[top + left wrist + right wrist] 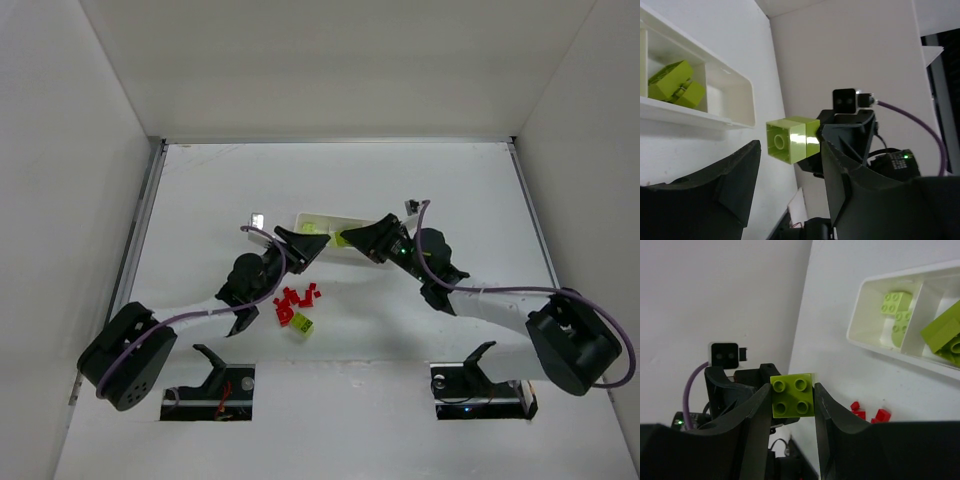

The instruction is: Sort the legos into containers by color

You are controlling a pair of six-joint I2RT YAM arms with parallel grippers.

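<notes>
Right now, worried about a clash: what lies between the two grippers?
A lime-green brick, clamped in the right gripper, with the left gripper open just short of it; both wrist views show it.

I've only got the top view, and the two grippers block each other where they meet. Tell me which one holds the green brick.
Observer: The right gripper does. It clamps the brick on both sides, studs toward its wrist camera.
Operator: Report the left gripper.
Observer: The left gripper stands open just short of the same brick.
Operator: Give me the tray contents.
Observer: Green bricks lie in the end compartment of the tray, and another green piece lies in the next one.
</notes>
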